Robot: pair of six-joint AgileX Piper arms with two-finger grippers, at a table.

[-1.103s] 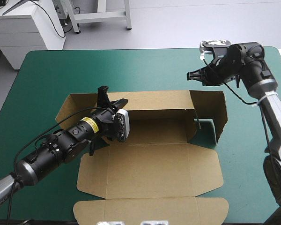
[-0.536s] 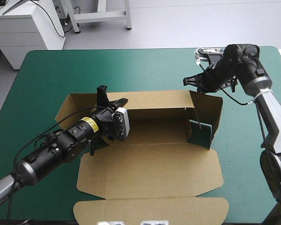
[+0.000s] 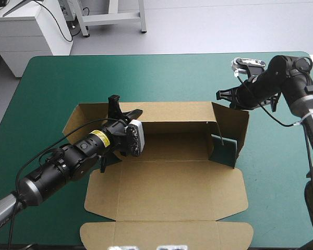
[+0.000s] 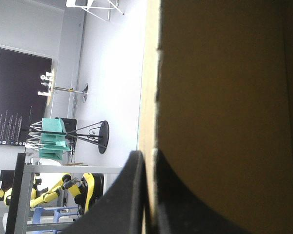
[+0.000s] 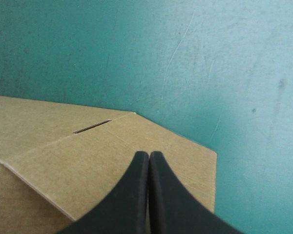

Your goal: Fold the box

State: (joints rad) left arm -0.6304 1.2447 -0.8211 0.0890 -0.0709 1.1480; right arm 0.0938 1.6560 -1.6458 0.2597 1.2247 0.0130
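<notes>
My left gripper (image 4: 147,155) clamps the brown cardboard box (image 3: 167,192); my right gripper (image 5: 149,156) hangs pressed together, empty, over its flap.

The right gripper (image 3: 220,95) has withdrawn toward the table's right edge. Just under it, the box (image 3: 167,192) has its right end flap (image 3: 230,122) folded further inward.

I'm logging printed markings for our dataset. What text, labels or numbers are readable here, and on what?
On the box: none, plain brown board.
On the yellow label of the left arm: marks too small to read.
Nothing else is readable.
</notes>
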